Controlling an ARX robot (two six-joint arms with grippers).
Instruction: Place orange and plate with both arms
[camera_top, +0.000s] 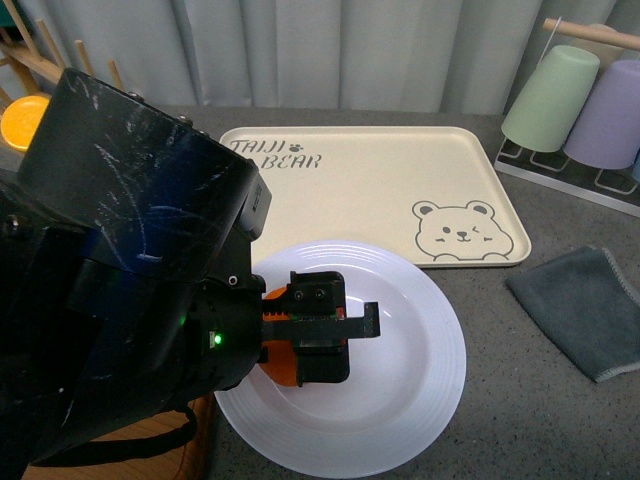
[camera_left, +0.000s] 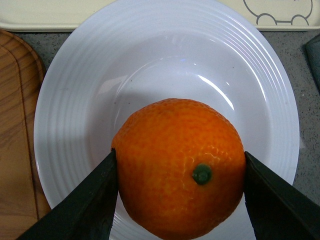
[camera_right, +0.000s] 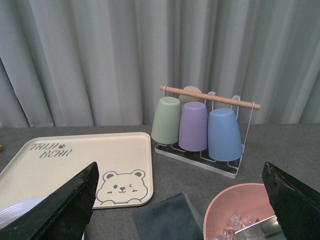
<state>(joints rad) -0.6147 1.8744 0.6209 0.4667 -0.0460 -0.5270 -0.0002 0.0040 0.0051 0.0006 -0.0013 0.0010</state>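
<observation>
The white ridged plate (camera_top: 400, 350) lies on the grey table just in front of the beige bear tray (camera_top: 380, 180). My left gripper (camera_top: 315, 335) is shut on the orange (camera_top: 278, 362), which hangs low over the plate's left half, mostly hidden by the arm. In the left wrist view the orange (camera_left: 180, 165), with its green stem spot, sits between both black fingers (camera_left: 87, 210) over the plate's bowl (camera_left: 165, 65); contact with the plate cannot be told. My right gripper (camera_right: 180, 200) is open and empty, raised above the table's right side. An edge of the plate (camera_right: 15, 210) shows there.
A grey cloth (camera_top: 585, 305) lies right of the plate. A rack of upturned cups (camera_top: 580, 110) stands at the back right. A wooden board (camera_left: 15, 150) lies left of the plate. A pink bowl (camera_right: 240, 210) with ice and a scoop sits near the right gripper.
</observation>
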